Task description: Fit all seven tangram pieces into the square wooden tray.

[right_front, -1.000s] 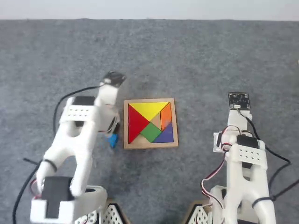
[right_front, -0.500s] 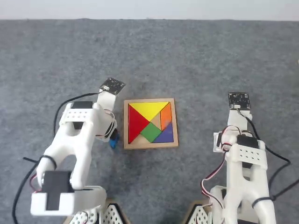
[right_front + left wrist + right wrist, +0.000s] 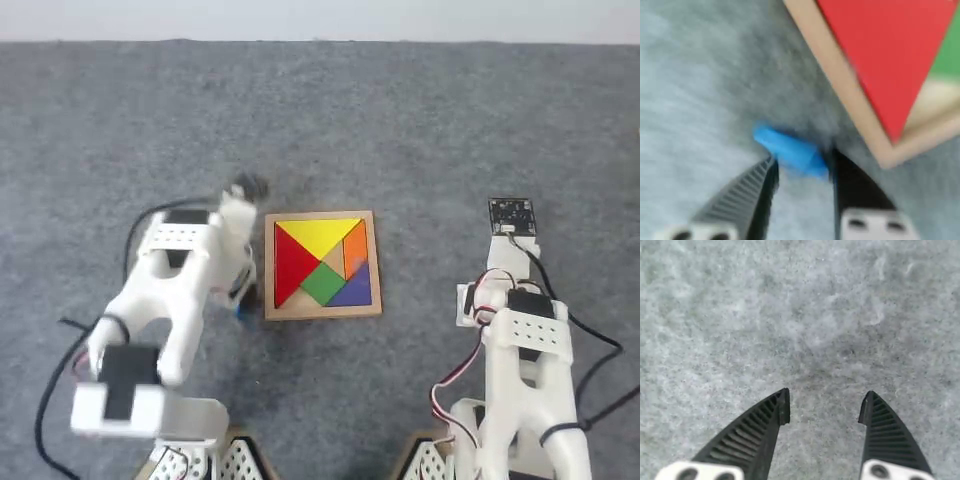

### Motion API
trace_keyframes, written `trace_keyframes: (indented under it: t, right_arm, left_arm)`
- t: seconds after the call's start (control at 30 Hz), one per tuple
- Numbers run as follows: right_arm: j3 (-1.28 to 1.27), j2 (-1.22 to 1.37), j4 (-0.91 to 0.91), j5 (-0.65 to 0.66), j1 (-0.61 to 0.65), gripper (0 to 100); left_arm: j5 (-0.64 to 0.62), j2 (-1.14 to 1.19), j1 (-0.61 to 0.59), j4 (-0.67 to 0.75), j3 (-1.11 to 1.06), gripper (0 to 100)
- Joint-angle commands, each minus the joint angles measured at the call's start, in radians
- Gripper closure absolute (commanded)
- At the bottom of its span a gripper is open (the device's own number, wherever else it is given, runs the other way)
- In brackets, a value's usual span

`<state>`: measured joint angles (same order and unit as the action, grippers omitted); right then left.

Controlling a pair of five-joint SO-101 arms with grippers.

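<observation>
The square wooden tray (image 3: 322, 313) lies mid-table and holds a yellow, a red (image 3: 890, 55), a green, an orange and a purple piece around a bare wooden patch. A small blue piece (image 3: 242, 303) lies on the grey mat just off the tray's left edge, near its front corner. My left gripper (image 3: 802, 162) is low over the mat, open, with the blue piece (image 3: 790, 150) at its fingertips and touching one of them. My right gripper (image 3: 825, 410) stands open over bare mat, to the right of the tray, holding nothing.
Grey felt mat (image 3: 400, 120) covers the table, with open room behind the tray and between the tray and the right arm (image 3: 520, 330). A black cable loops beside each arm base.
The left arm has shifted and lowered its wrist toward the tray's left side over the blue piece. The blue piece, the tray and the right arm have stayed put.
</observation>
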<state>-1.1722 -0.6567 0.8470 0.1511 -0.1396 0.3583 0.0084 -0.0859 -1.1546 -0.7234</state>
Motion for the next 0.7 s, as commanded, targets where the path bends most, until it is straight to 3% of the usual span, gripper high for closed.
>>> trace_keyframes:
  t: [0.0,0.67]
  right_arm:
    - [0.06,-0.004,0.005,0.012,0.001,75.7]
    - [0.06,-0.007,0.007,0.014,0.001,75.7]
  left_arm:
    - [-0.021,0.008,-0.009,-0.049,0.008,84]
    - [-0.025,0.008,-0.003,0.052,0.096,84]
